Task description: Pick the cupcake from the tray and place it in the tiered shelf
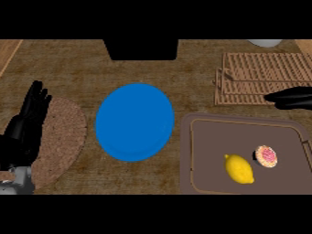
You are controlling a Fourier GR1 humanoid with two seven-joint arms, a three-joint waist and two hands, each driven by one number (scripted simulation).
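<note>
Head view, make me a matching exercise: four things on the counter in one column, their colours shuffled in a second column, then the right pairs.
Things:
1. plate
2. lemon
3. tiered shelf
4. left hand

Colours:
A. yellow
B. black
C. blue
D. light wood

Pairs: 1-C, 2-A, 3-D, 4-B

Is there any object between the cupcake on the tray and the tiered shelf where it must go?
Nothing visible lies on the path itself. The cupcake sits on the tray beside a lemon, which is on its far side from the tiered shelf. Only the right hand shows between them, over the shelf's near edge.
</note>
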